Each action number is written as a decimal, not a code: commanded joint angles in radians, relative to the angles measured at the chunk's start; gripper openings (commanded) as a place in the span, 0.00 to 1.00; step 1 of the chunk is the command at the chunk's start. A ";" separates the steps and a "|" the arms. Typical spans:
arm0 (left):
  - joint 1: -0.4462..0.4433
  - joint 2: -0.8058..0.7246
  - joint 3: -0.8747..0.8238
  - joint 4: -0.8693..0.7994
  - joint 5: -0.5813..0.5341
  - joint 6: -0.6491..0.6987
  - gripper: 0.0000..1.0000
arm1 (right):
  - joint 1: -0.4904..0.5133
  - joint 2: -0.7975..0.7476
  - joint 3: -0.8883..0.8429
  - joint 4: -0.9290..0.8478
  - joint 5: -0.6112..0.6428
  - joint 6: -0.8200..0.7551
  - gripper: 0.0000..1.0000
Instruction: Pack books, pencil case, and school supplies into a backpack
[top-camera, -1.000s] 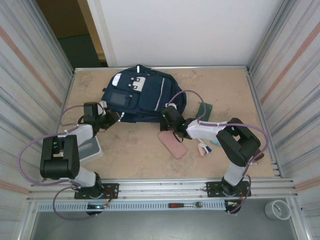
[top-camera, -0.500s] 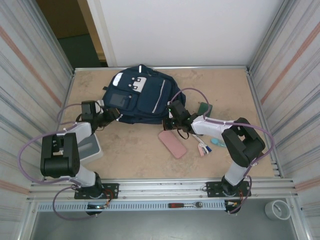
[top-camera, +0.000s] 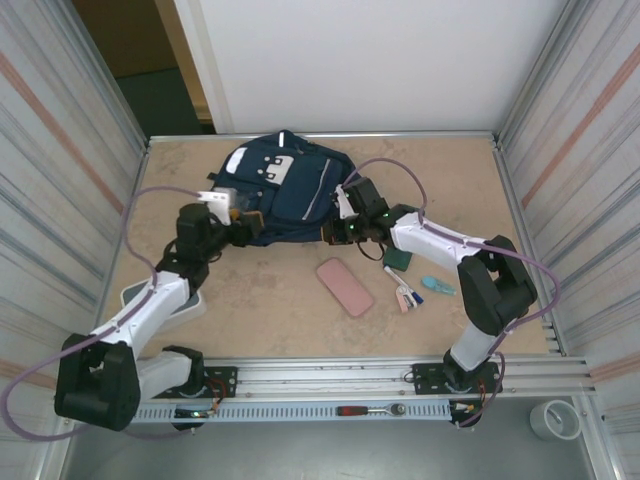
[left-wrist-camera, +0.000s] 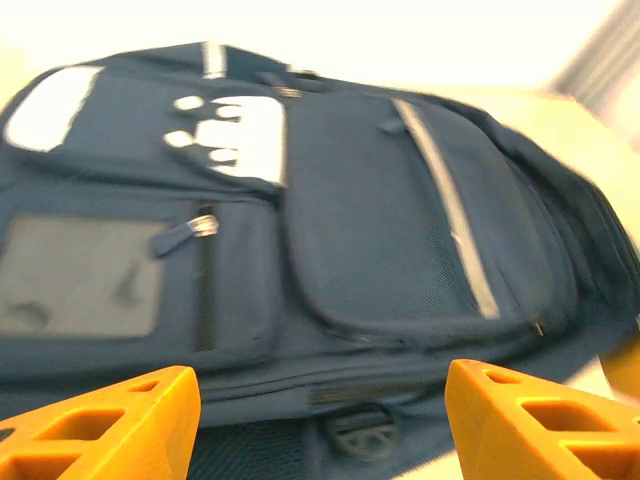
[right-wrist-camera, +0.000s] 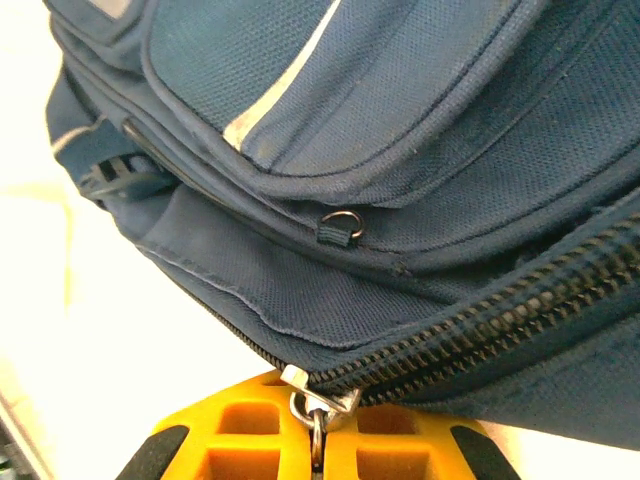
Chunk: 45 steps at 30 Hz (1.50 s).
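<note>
Top view: backpack (top-camera: 285, 185) lies flat, front up. My left claw (top-camera: 243, 215) is at its near-left edge and my right claw (top-camera: 332, 232) at its near-right corner. Pink pencil case (top-camera: 345, 287) is on the table on the near side of the backpack, apart from it. Dark booklet (top-camera: 398, 257) sits off the backpack's near-right corner, partly under my right arm. Pens (top-camera: 403, 295) and a small light-blue piece (top-camera: 437, 286) lie further out from the backpack that same way. White tray (top-camera: 150, 298) is off the backpack's near-left.

Left wrist view: blurry. Left claw's jaws stand wide apart with nothing between them. Backpack front is just beyond, with white patches, stripe and pocket zip facing me.

Right wrist view: right claw is clamped tight on the metal zipper pull (right-wrist-camera: 318, 402) at the backpack's edge. The zipper teeth run off to the right from the pull.
</note>
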 joint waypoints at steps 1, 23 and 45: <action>-0.114 0.051 -0.003 0.085 -0.030 0.317 0.66 | -0.024 0.002 0.068 -0.034 -0.130 -0.016 0.00; -0.297 0.406 0.152 0.130 -0.241 0.530 0.32 | -0.054 0.000 0.078 -0.113 -0.204 -0.038 0.00; -0.170 0.235 0.032 0.192 0.064 0.394 0.51 | -0.083 -0.033 0.121 -0.261 -0.074 -0.102 0.00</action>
